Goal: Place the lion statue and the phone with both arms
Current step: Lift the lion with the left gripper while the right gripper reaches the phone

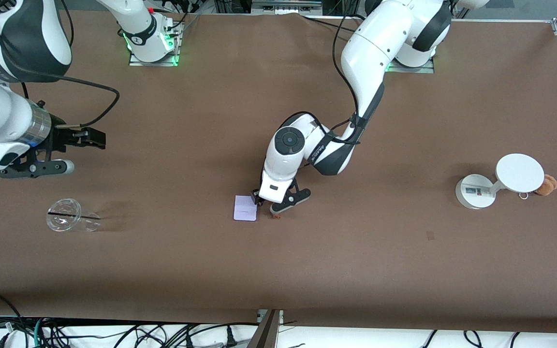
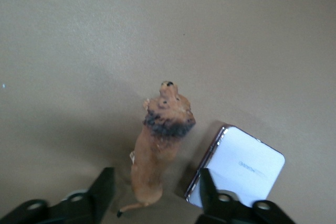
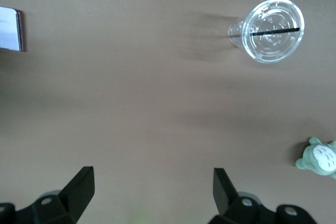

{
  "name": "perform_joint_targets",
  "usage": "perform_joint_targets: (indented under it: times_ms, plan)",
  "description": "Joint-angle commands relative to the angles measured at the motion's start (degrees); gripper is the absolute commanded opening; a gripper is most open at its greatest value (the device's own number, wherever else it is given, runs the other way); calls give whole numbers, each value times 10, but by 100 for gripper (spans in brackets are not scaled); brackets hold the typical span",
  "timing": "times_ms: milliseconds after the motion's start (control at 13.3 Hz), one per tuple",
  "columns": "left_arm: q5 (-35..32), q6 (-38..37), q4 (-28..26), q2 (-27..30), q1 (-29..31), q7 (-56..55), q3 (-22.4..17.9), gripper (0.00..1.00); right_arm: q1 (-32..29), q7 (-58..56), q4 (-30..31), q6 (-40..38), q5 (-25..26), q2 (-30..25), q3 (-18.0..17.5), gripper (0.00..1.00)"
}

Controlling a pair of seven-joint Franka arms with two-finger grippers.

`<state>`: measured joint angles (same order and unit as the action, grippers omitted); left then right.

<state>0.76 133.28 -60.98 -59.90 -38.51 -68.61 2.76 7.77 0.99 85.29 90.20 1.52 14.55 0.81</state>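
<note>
The lion statue [image 2: 159, 148] is a small orange-brown figurine with a dark mane, on the brown table near the middle. The phone [image 2: 244, 169], a pale lavender-white slab, lies flat right beside it, toward the right arm's end. In the front view the phone [image 1: 245, 208] shows whole, and only a bit of the lion [image 1: 276, 216] shows under the hand. My left gripper [image 2: 156, 195] is open and low, its fingers either side of the lion's hind end with gaps on both sides; one finger [image 2: 207, 190] overlaps the phone's corner. My right gripper [image 1: 95, 139] is open and empty, up in the air over the table's right-arm end.
A clear plastic cup [image 1: 71, 216] stands upright below the right gripper. A white round-disc stand [image 1: 498, 181] and a tan keyring plush [image 1: 547, 184] sit at the left arm's end. A grey-green plush [image 3: 318, 157] shows in the right wrist view.
</note>
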Motion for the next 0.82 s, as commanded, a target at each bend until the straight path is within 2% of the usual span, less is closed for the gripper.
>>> perform_joint_targets:
  times_ms: [0,225,750]
  plan:
    - [2,-1,22,-11,5,61,-5,0,1,3,1,21,-22,14,0,100]
    - [2,-2,19,-10,15,98,-5,0,1,18,1,73,-64,57,0,100]
    - [3,-58,14,28,79,167,1,0,80,144,1,219,-66,154,-1,100]
